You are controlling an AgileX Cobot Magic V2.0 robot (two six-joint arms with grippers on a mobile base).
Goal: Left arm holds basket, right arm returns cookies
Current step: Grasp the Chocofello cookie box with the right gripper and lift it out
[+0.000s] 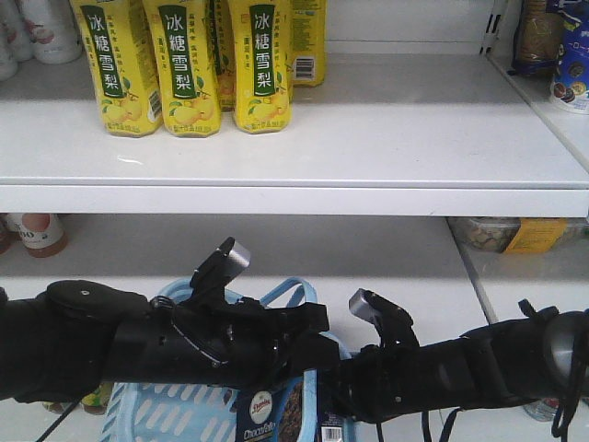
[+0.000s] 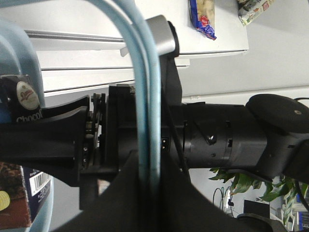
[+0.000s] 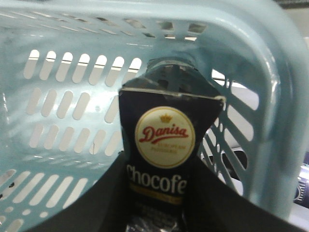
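The cookies (image 1: 276, 416) stand in the basket (image 1: 166, 412), below the shelf (image 1: 386, 129) holding bottles (image 1: 184, 64) at left

"Danisa" and "Chocofe" on the cookies (image 3: 166, 145); "冰糖雪梨" on yellow bottles (image 1: 189, 64)

From the front camera I see only the top of the cookie box (image 1: 276, 414); the bottom edge cuts off the rest. The left arm (image 1: 138, 345) and the right arm (image 1: 442, 368) cover most of the basket (image 1: 175, 410). The pear-drink bottles (image 1: 189, 64) lose their caps at the top edge. The container (image 1: 502, 233) on the lower shelf is too blurred to read. On the wrist cameras, the left gripper (image 2: 147, 193) is only a dark blur beside the basket handles, and the fingertips of the right gripper (image 3: 159, 212) fall below the edge.
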